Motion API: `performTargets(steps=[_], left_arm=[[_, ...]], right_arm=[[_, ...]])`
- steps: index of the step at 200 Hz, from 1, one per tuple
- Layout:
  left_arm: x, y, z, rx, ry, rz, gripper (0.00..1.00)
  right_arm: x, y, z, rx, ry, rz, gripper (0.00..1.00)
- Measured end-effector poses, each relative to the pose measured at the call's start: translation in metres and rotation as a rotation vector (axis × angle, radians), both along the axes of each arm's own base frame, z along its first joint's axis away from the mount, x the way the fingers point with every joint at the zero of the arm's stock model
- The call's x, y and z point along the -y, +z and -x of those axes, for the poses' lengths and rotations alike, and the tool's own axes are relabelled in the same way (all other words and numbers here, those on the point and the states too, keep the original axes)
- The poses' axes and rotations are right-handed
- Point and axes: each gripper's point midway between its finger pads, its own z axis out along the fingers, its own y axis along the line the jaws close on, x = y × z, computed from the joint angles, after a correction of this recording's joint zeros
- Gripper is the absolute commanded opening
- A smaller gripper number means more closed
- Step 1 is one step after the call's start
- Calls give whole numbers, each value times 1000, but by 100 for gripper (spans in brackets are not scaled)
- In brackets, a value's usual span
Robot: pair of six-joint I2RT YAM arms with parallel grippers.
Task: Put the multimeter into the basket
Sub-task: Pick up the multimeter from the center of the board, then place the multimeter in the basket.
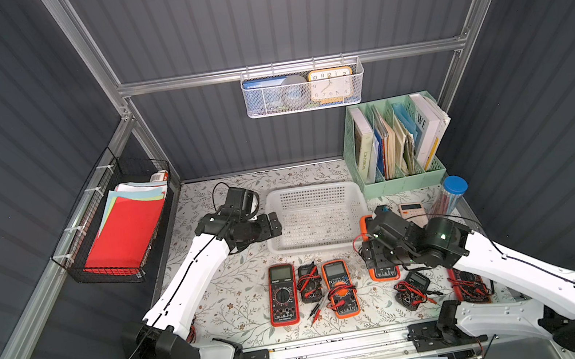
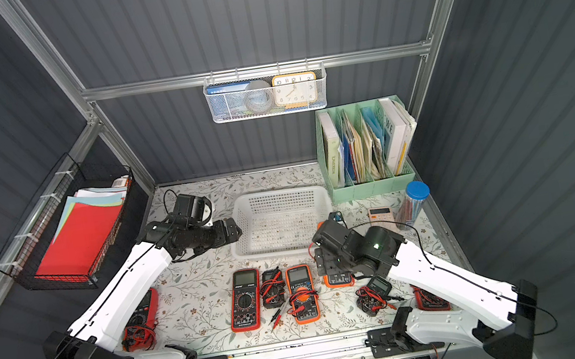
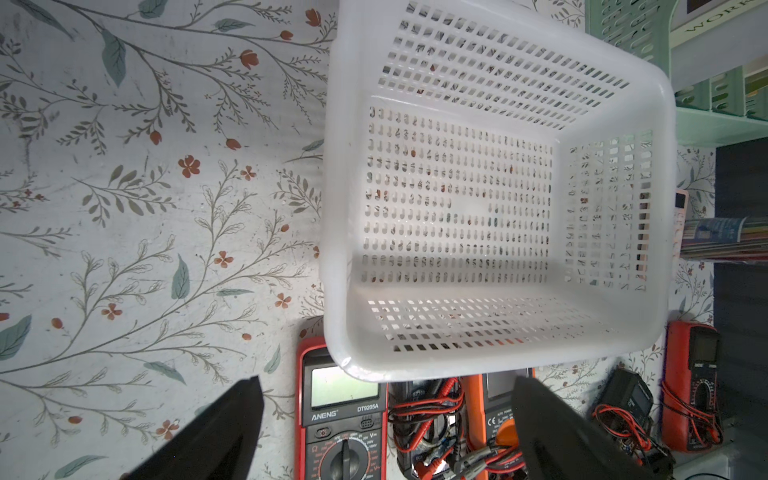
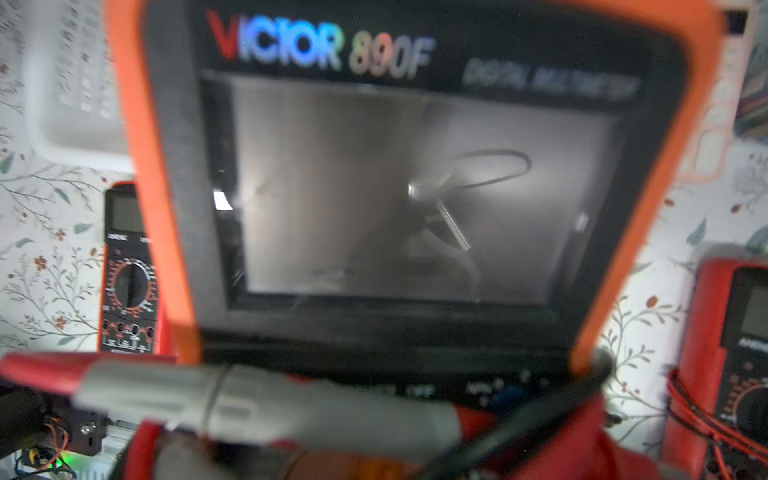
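The white perforated basket (image 1: 320, 245) (image 2: 281, 253) (image 3: 332, 208) stands empty at the middle of the floral table. An orange-cased multimeter (image 1: 384, 274) (image 2: 339, 280) sits off the basket's right front corner. My right gripper (image 1: 379, 257) (image 2: 332, 262) is shut on its middle. In the right wrist view this multimeter (image 4: 415, 187) fills the frame, blurred, with a red and grey probe across it, and my fingers are hidden. My left gripper (image 1: 277, 224) (image 2: 236, 230) (image 3: 387, 380) is open and empty beside the basket's left rim.
Other meters lie in front of the basket: a red one (image 1: 282, 295), a small black one (image 1: 309, 282), an orange one (image 1: 340, 287), and two by the right arm (image 1: 413, 286) (image 1: 470, 282). A green file holder (image 1: 394, 146), calculator (image 1: 410, 211) and blue-lidded jar (image 1: 452, 195) stand back right.
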Motion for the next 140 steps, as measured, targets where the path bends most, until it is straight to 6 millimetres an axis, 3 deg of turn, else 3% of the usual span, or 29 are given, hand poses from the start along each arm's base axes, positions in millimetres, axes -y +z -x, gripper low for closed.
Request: performTargets(steps=[19,41,92,140], left_arm=[[1,-5,-3,-13,-6,-8,99],[2,-11,-5,-30,-11,-15,99],[5,-18,-7,-52,-25,-15,99],[6,-18,-7,-53,-29,-12,99]], right_arm=[[-19,13,-26,39,18,7,36],[-36,11,-61,52,18,18,36],[-47,-16,-142,27,-37,50,36],[-53,-47,-181,-18,-52,74,36]])
